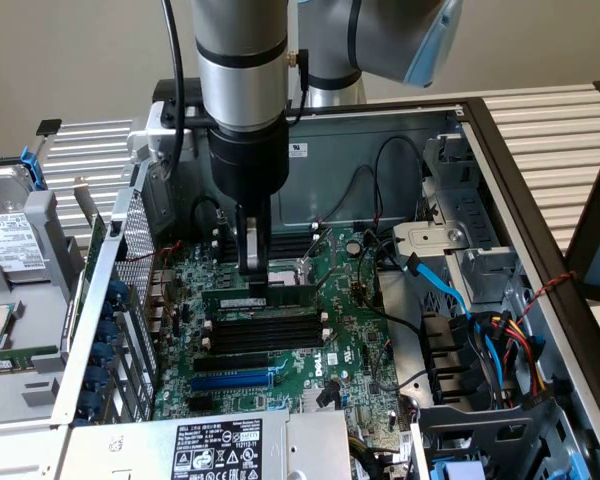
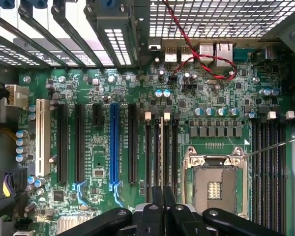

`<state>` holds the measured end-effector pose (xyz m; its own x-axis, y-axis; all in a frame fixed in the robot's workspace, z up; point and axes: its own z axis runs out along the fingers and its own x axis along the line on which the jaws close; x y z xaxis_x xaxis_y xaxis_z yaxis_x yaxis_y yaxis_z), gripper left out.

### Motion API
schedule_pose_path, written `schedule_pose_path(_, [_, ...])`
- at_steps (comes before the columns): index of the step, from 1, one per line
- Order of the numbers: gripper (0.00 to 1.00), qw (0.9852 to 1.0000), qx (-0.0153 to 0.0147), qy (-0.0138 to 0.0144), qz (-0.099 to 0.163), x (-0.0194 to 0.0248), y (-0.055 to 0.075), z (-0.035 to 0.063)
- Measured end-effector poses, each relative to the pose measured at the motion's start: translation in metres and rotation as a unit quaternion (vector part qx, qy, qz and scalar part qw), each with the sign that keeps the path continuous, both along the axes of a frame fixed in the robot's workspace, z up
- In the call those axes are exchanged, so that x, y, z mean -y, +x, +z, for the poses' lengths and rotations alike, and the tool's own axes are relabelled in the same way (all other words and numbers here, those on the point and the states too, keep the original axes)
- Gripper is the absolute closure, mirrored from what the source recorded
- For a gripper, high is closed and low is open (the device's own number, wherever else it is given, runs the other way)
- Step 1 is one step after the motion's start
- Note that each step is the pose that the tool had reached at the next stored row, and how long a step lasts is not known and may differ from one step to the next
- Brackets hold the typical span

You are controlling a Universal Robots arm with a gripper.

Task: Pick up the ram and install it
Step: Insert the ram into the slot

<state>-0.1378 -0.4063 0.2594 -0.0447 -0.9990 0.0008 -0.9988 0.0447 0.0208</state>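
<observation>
The ram, a long thin green stick, stands on edge over the motherboard. It lies parallel to the black slots with white end clips, just above the bank's far row. My gripper comes straight down from above and is shut on the ram near its middle. In the wrist view the ram shows edge-on as a thin line running out from between my fingertips, in line with the slots. Whether it is pressed into a slot I cannot tell.
A blue expansion slot lies nearer the power supply's label. The processor socket sits beside the slots. Blue and black cables and a drive cage fill the exterior view's right. Case walls enclose the board.
</observation>
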Motion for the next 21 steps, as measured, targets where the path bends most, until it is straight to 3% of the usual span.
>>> schedule_pose_path(4, [0.88, 1.0000, 0.0000, 0.0001, 0.000, 0.0001, 0.0000, -0.0060])
schedule_pose_path(15, [0.88, 1.0000, 0.0008, -0.0018, 0.000, 0.0001, 0.0000, -0.0071])
schedule_pose_path(16, [0.88, 1.0000, 0.0014, -0.0020, 0.000, 0.0001, 0.0000, -0.0071])
schedule_pose_path(18, [0.88, 1.0000, 0.0085, -0.0047, 0.000, 0.0001, -0.0001, -0.0075])
schedule_pose_path(21, [0.88, 0.9999, 0.0096, -0.0057, 0.000, 0.0001, 0.0000, -0.0075])
